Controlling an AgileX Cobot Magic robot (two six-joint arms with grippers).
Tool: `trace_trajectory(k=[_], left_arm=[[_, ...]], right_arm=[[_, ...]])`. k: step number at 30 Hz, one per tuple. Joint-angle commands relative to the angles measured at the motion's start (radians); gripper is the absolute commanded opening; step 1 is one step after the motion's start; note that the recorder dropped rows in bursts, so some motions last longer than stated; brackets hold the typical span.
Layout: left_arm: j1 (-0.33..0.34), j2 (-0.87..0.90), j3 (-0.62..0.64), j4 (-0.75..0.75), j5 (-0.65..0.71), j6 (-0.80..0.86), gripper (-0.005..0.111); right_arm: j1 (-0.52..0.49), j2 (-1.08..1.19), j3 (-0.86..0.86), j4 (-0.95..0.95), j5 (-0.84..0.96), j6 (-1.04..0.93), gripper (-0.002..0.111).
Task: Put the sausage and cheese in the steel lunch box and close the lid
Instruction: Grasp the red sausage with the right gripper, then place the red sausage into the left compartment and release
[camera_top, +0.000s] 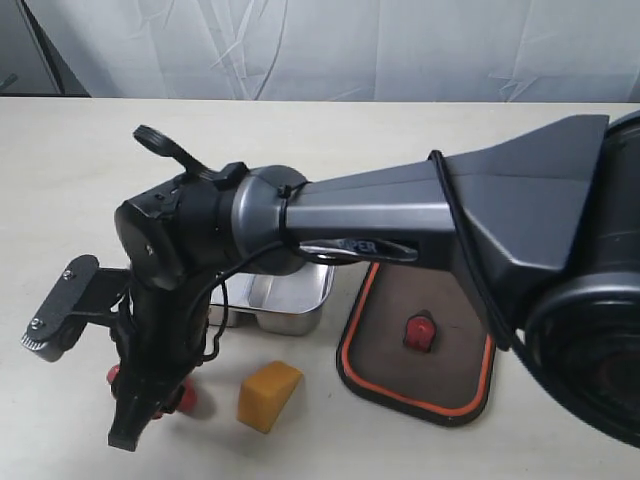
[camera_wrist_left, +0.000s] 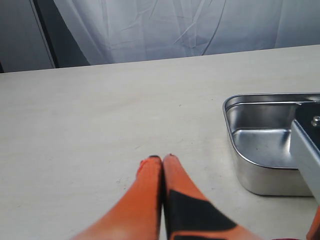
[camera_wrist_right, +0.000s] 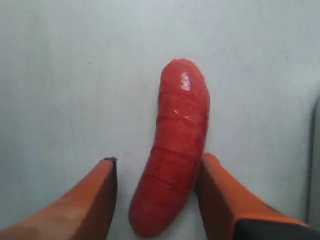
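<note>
Right pincer stood spread over the one sausage, its two orange fingers straddling one end of the toy as it lay flat on the pale table. One finger lay against the sausage's side or just beside it. The other stood clearly apart, so nothing was pinched.

In the exterior view this pincer pointed down at the table on the left of the scene, its arm reaching across from the right. Red bits of the sausage showed on either side of it. Near the pincer, to its right in that view, sat the single yellow-orange cheese wedge, apart from the sausage.

Beyond the pincer, farther up the table, was the one steel lunch box, largely hidden by the arm; the part that showed held nothing. Farther right, just beside the box, the one lid lay upside down. Its orange seal rim faced up, with a small red-orange valve at its middle.

Left pincer had its two fingers pressed together with nothing between them. It was over bare table, with the lunch box near it to one side.
</note>
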Motion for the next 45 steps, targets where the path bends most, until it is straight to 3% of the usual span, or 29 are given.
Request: trace_trajectory(k=[1, 10, 12, 16, 27, 33, 40, 42, 45], left_arm=[[0.0, -0.006, 0.003, 0.003, 0.0, -0.001, 0.0], [0.0, -0.006, 0.003, 0.003, 0.0, -0.001, 0.0], [0.0, -0.006, 0.003, 0.003, 0.0, -0.001, 0.0], [0.0, -0.006, 0.003, 0.003, 0.0, -0.001, 0.0], [0.0, -0.006, 0.003, 0.003, 0.0, -0.001, 0.0], [0.0, -0.006, 0.003, 0.003, 0.0, -0.001, 0.0], [0.0, -0.006, 0.003, 0.003, 0.0, -0.001, 0.0], [0.0, -0.006, 0.003, 0.003, 0.0, -0.001, 0.0], [0.0, -0.006, 0.003, 0.003, 0.0, -0.001, 0.0]], right_arm=[[0.008, 0.023, 0.002, -0.035, 0.019, 0.014, 0.048], [0.008, 0.023, 0.002, -0.071, -0.006, 0.04, 0.041], [0.008, 0.023, 0.002, -0.076, 0.009, 0.04, 0.032], [0.008, 0.007, 0.0, -0.068, 0.054, 0.043, 0.0], [-0.02, -0.158, 0.0, -0.087, -0.063, 0.061, -0.001], [-0.115, -0.186, -0.03, -0.189, -0.099, 0.224, -0.001], [-0.216, -0.147, -0.03, -0.133, -0.114, 0.265, 0.0], [-0.227, -0.134, -0.03, -0.116, -0.12, 0.265, 0.006], [-0.227, -0.121, -0.03, -0.113, -0.121, 0.265, 0.027]])
